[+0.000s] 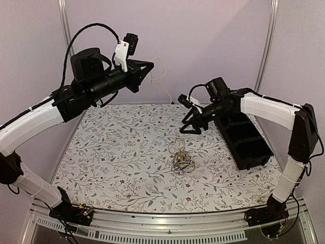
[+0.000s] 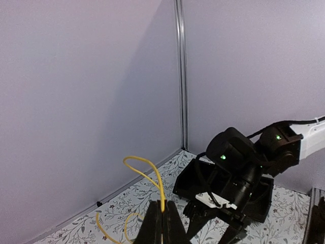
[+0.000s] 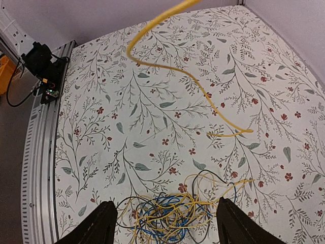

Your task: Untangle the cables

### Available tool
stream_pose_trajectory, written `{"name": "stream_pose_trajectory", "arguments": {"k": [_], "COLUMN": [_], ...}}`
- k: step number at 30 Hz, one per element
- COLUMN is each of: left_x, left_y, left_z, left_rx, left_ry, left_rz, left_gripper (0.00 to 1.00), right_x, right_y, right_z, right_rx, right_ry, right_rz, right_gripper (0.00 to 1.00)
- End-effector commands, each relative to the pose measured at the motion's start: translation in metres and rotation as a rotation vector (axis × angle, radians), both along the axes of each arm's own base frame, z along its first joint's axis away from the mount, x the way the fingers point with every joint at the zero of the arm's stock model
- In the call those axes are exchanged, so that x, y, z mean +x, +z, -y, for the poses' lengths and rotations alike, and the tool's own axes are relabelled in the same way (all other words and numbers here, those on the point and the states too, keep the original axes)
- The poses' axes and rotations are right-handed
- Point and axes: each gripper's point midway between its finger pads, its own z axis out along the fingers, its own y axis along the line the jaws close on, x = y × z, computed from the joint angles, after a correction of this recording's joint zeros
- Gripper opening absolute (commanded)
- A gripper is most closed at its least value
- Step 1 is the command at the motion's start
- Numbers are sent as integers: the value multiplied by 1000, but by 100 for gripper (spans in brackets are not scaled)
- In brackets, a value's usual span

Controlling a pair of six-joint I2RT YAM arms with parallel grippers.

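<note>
A fist-sized tangle of cables (image 1: 183, 161), yellow, blue and dark wires, lies on the flowered table; it also shows in the right wrist view (image 3: 177, 213). My left gripper (image 1: 151, 66) is raised high at the back left, shut on a yellow cable (image 1: 161, 76) that hangs down towards the tangle. In the left wrist view the yellow cable (image 2: 147, 175) loops up out of the closed fingers (image 2: 162, 223). My right gripper (image 1: 190, 127) is open and empty, above the table behind the tangle. Its fingertips (image 3: 101, 223) frame the tangle, and the lifted yellow cable (image 3: 167, 61) crosses above.
A black compartmented bin (image 1: 242, 140) lies on the table's right side, under my right arm; it shows behind the right gripper in the left wrist view (image 2: 203, 180). Pale walls close the back and sides. An aluminium rail (image 1: 167, 223) runs along the near edge.
</note>
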Motion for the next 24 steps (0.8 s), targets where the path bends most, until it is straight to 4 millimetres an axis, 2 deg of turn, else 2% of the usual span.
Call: {"name": "stream_pose_trajectory", "arguments": {"k": [1,4,8,12,17,22,23,24], "left_x": [-1,1,0,-2,-5,-7,-7,-7], "left_y": [-3,-11,-17,-17,-17,-16,-16,-17], "left_z": [13,20,28,30,32,31,32,31], "left_rx": [-76,-81,-91,-114,-131,-147,-146,-147], "left_ry": [-43,-61,-101,-122,-141,-154,-154,-153], "left_rz": [-8,-27,-44,-54,-63,-65,-66,-66], "left_gripper": [0,0,0,0,0,0,0,0], "right_x": [19,29,37,39,43,50,52,54], "right_y": [58,81,100,109,108,109,108,111], "right_z": [1,-3,-10,-17,-23,-27,-28,-28], "right_rx": [57,97,137,179,204,228,233,242], "right_ry": [-82,-109,-125,-116,-113,-108,-106,-106], "right_rz": [97,123,122,81,47,32,24,22], "right_gripper": [71,69,69,69,66,45,40,29]}}
